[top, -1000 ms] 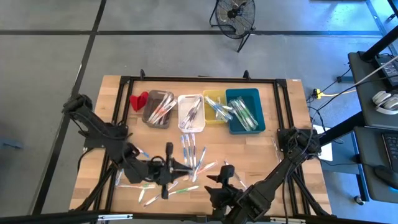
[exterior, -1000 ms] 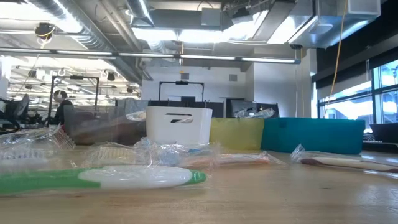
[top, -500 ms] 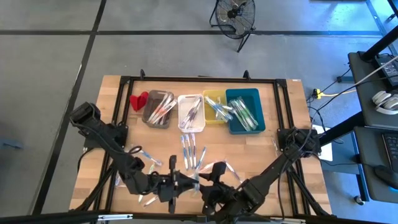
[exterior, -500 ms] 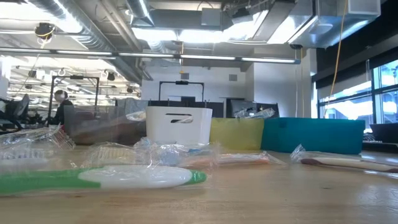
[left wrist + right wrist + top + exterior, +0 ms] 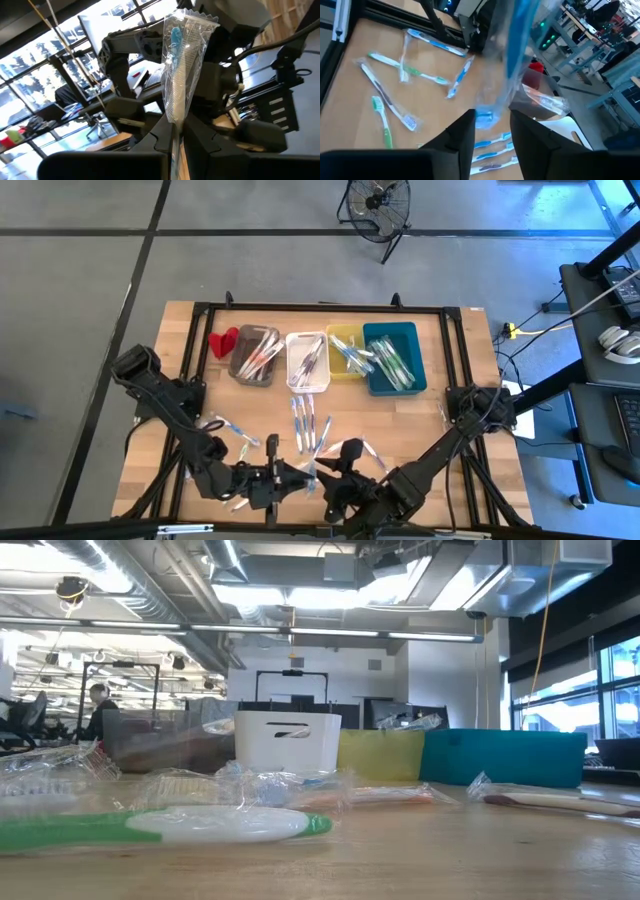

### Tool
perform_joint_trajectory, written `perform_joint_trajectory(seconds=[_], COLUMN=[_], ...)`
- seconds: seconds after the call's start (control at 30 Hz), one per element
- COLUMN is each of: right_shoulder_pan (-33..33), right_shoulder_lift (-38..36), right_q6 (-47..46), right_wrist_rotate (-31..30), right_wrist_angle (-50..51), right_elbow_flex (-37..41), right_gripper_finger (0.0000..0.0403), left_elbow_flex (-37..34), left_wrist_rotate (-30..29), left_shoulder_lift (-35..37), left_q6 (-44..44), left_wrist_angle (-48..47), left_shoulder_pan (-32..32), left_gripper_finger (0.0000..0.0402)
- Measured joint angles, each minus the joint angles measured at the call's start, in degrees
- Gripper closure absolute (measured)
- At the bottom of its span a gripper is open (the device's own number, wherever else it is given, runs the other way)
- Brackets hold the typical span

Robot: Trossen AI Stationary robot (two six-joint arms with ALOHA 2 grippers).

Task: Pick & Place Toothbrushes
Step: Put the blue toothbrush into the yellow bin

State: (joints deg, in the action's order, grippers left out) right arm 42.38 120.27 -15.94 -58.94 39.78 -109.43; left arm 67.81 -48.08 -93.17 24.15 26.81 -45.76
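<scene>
While the two grippers meet near the front edge of the table, the left gripper point(image 5: 178, 142) is clamped shut on a wrapped blue toothbrush point(image 5: 182, 65), which stands up from between its fingers in a clear plastic sleeve. From above, the left gripper point(image 5: 290, 476) points toward the right gripper point(image 5: 327, 473), and the two are just beside each other. In the right wrist view, the right gripper point(image 5: 492, 125) has its fingers partly apart, one on each side of the same wrapped blue toothbrush point(image 5: 512, 45); whether they press on it cannot be told.

Around the grippers, more wrapped toothbrushes point(image 5: 308, 423) lie loose on the wooden table point(image 5: 440, 430), several in a row at its middle and others scattered toward the front left corner. A green and white one point(image 5: 165, 825) lies closest to the low camera.

Along the far side of the table, four bins stand in a row, touching or nearly touching. From left to right they are a grey bin point(image 5: 254, 354), a white bin point(image 5: 307, 360), a yellow bin point(image 5: 346, 351) and a teal bin point(image 5: 394, 356). Each holds several toothbrushes. A small red object point(image 5: 222, 342) lies just beside the grey bin, on its left.
</scene>
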Motion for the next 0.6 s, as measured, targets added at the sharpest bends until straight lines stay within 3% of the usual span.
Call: perform_joint_trajectory(seconds=[0.23,0.47,0.6], right_shoulder_pan=[-1.1,-1.3,-1.3], right_shoulder_lift=[0.0,0.0,0.0], right_q6=[1.8,12.8,14.4], right_wrist_rotate=[0.3,6.6,7.3], right_wrist_angle=[-2.0,-12.1,-13.6], right_elbow_flex=[0.0,0.0,0.0], right_gripper_finger=[0.0297,0.0309,0.0317], left_elbow_flex=[0.0,0.1,0.1], left_wrist_rotate=[1.4,3.8,4.7], left_shoulder_lift=[0.0,0.0,0.0], left_q6=[-0.7,-2.8,-2.9], left_wrist_angle=[-0.2,-1.9,-2.0], left_shoulder_pan=[0.3,0.8,0.8], left_gripper_finger=[0.0384,0.0384,0.0384])
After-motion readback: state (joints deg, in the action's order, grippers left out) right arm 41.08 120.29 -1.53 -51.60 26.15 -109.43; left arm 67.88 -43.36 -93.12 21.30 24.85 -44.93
